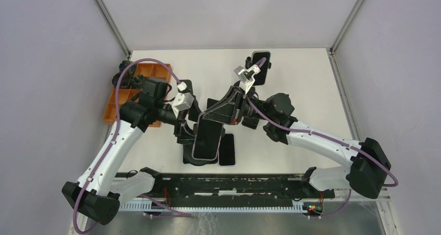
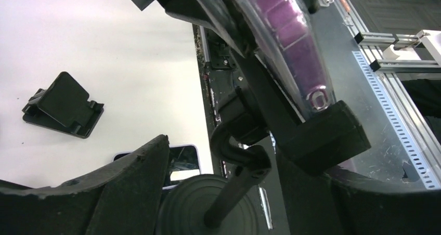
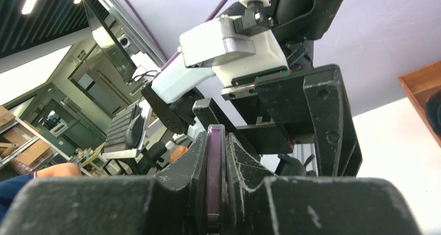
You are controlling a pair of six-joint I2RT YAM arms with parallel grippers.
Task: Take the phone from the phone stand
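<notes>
Well above where the table (image 1: pixel 312 89) meets the slotted rail (image 1: pixel 234 185) at the near edge, we note the round base (image 1: pixel 199 159) of the phone stand (image 2: pixel 236 185), held up in the air. A second phone (image 1: pixel 227 149) lies flat on the table below.

- Left gripper (image 1: pixel 185 133): jaws wide, one finger on either side of the stand's stem and base, gripping nothing.
- Phone (image 1: pixel 207 135): tilted on the stand, its low end seated in the lower clip (image 2: pixel 325 136).
- Right gripper (image 3: pixel 214 162): closed narrow on the phone's upper edge, the purple rim pinched between both fingers.

We judge the lift-out is in hand, with the grasp made and the phone not yet free. The next move likely calls for the left jaws to close on the stem to hold the stand steady. The right arm would then draw the phone up and out along the cradle's slope.

Room:
- Tight near side, with the rail and the flat phone close by.
- A small black stand (image 2: pixel 62 106) sits out on the white surface.
- The orange tray (image 1: pixel 122 102) is at far left.
- A third phone (image 1: pixel 261 66) stands at the far edge.
- The far right looks open for carrying the phone away.
</notes>
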